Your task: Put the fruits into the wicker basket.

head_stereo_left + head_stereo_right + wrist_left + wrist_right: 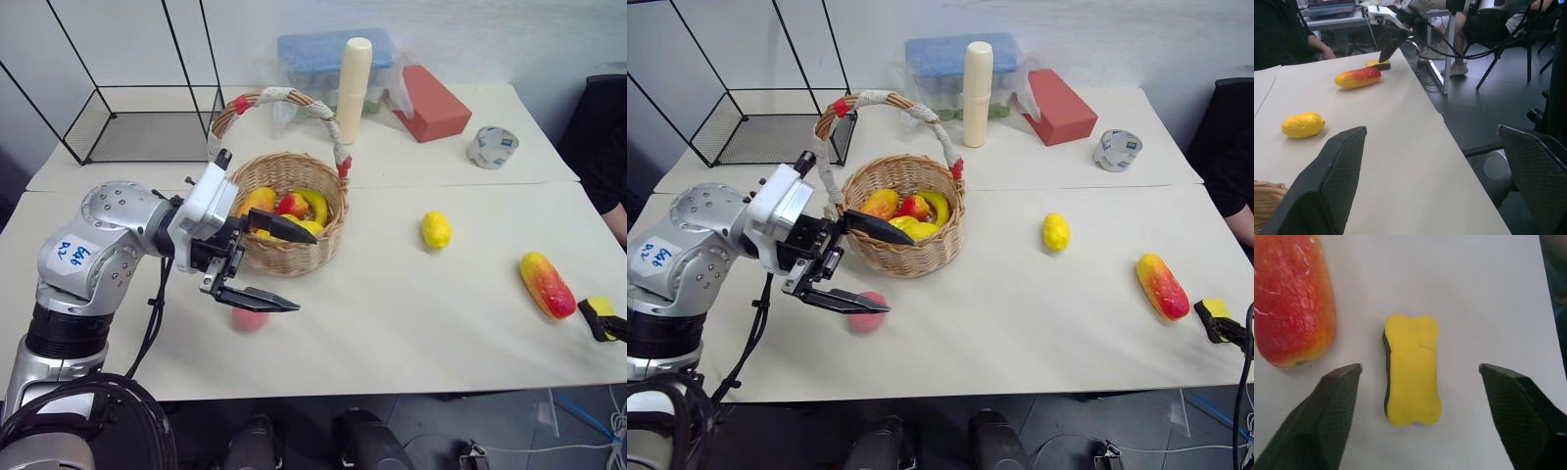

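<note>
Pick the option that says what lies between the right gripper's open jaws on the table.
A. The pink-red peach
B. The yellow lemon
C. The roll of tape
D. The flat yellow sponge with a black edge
D: the right wrist view shows the right gripper with its jaws spread wide to either side of the flat yellow sponge, which lies untouched on the table, with the mango beside it.

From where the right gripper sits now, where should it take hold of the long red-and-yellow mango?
Probably across the middle of the mango, coming down from above. It lies flat on the table with its long axis running front to back, so open fingers can straddle its narrow width. The right gripper, open, is over the yellow sponge beside it and would need to shift sideways first.
</note>
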### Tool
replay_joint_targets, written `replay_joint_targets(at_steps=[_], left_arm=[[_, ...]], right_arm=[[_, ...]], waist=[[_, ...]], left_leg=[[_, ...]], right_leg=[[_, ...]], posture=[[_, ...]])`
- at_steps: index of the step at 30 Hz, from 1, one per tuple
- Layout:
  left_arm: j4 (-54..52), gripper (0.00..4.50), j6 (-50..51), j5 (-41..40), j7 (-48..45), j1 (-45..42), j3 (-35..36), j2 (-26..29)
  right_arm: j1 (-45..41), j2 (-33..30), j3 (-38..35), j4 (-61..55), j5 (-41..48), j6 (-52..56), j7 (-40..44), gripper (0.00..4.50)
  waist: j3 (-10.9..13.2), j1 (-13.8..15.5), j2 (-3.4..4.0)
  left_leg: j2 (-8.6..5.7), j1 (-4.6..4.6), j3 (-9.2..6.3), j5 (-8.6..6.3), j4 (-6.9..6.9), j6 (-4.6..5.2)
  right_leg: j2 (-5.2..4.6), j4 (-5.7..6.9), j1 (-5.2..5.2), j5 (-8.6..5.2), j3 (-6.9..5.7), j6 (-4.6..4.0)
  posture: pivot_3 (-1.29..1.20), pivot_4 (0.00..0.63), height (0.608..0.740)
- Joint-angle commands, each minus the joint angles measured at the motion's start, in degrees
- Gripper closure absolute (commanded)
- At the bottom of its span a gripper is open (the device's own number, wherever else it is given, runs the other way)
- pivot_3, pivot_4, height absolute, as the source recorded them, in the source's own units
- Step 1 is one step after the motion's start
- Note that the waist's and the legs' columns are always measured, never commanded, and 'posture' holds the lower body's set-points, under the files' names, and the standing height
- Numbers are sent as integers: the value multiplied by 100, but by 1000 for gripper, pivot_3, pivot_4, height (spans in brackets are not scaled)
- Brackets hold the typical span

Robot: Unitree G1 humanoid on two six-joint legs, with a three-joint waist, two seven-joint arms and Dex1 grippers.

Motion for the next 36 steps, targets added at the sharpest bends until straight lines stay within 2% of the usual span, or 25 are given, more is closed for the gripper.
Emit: replay_joint_targets(at_steps=[1, 4, 7, 9, 11, 16, 24, 30, 33, 36], left_arm=[[-28, 0, 5, -17, -81, 273, 365, 387], [84, 0, -174, 151, -237, 715, 596, 853], [295, 0, -751, 650, -490, 1317, 689, 1334], [433, 0, -968, 790, -462, 1556, 740, 1414], [512, 0, -1063, 930, -248, 1706, 695, 1332], [369, 0, -1298, 1289, 97, 2114, 393, 1073], [674, 0, -1646, 2094, 1046, 2059, -185, 225], [878, 0, -2103, 2627, 891, 2192, -588, 312], [990, 629, -2191, 2628, 815, 2151, -585, 333], [889, 1487, -2149, 2471, 715, 2037, -468, 362]], right_arm=[[-178, -602, -366, -735, 457, -96, 632, 28], [-255, -791, -458, -1617, 1162, -82, 1425, 28], [-745, -875, -541, -2332, 2417, 749, 1784, 28], [-816, -979, -580, -2860, 3475, 1447, 2186, 28], [-855, -961, -391, -3557, 4027, 1509, 2278, 28], [-1431, -778, 235, -4549, 4888, 1271, 1657, 28], [-1829, -818, 677, -4816, 5514, 1100, 927, 28], [-1700, -870, 556, -4788, 5540, 1084, 768, 28], [-1704, -851, 585, -4740, 5447, 1011, 700, 0], [-1674, -848, 626, -4759, 5370, 929, 663, 0]], waist=[[1, -8, 5], [2, -66, 20], [3, -70, 19], [3, -39, 18], [6, 24, 12], [5, 61, 8], [4, 94, 3], [4, 73, 3], [4, 46, 3], [4, 22, 3]], left_leg=[[0, 0, 0, 0, -2, 0], [1, 10, 3, 3, -26, -6], [6, 20, -11, 16, -54, -28], [5, 23, -11, 17, -64, -29], [4, 19, -19, 16, -66, -27], [-10, -9, -42, 8, -56, -4], [-13, -12, -43, 7, -54, 5], [-13, -12, -42, 7, -56, 5], [-12, -11, -42, 9, -59, 4], [-12, -11, -42, 10, -59, 4]], right_leg=[[0, 0, 0, 0, 0, 0], [10, -2, -6, -1, 17, 1], [21, -11, -3, 0, 14, 1], [20, -13, -4, -1, 15, 0], [15, -18, -3, -1, 11, 0], [-7, -38, 0, 1, -3, 3], [-11, -43, -1, 4, -5, 8], [-11, -43, -1, 4, -4, 8], [-11, -41, -2, 4, -5, 8], [-12, -41, -2, 4, -6, 8]], posture=[[0, 150, 740], [0, 150, 740], [0, 150, 740], [0, 150, 740], [0, 150, 740], [0, 150, 740], [0, 150, 740], [0, 150, 740], [0, 150, 740], [0, 150, 740]])
